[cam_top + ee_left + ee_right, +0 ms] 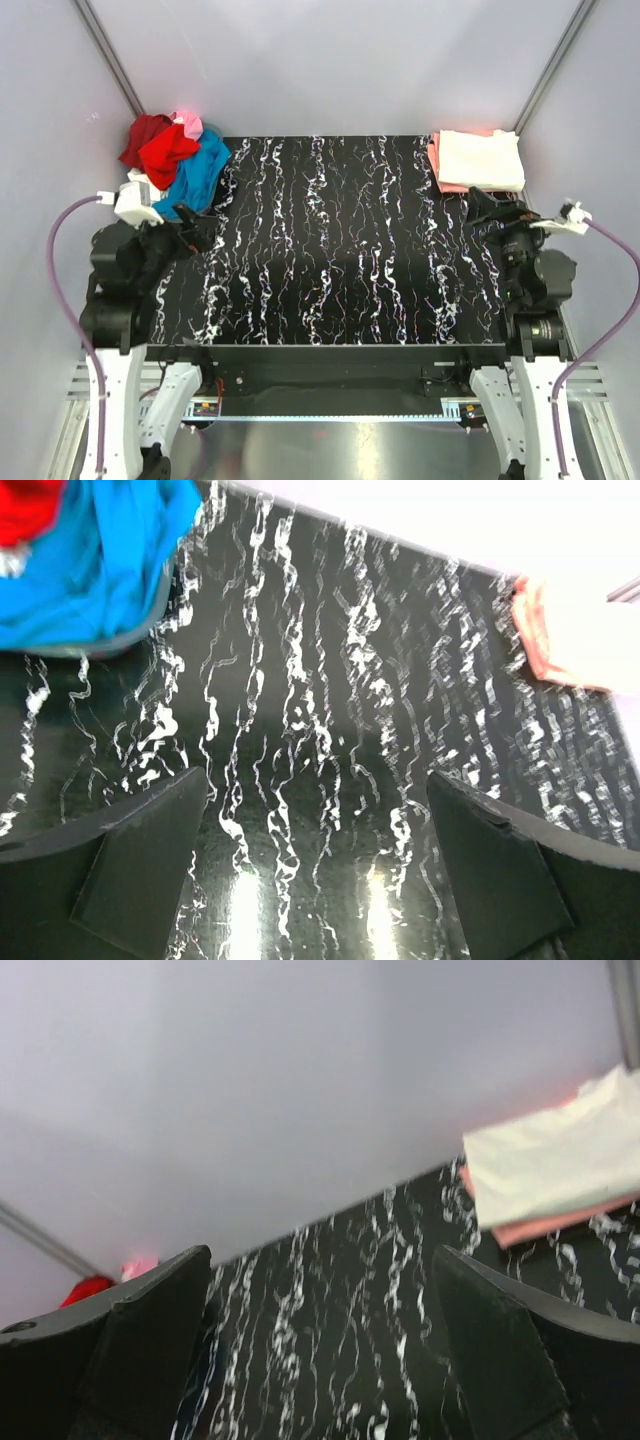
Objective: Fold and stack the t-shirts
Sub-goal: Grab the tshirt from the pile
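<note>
While both arms wait at the near sides, left gripper (pixel 197 232) and right gripper (pixel 482 207) gape empty over the black marbled table (pixel 330 260). Likely next pick: blue t-shirt (pixel 203 172), outermost in the far-left heap, partly under the bright red t-shirt (pixel 165 150). Pinch one edge only and drag it to mid-table. Far right, cream t-shirt (pixel 480 158) lies folded on salmon t-shirt (pixel 438 170).
</note>
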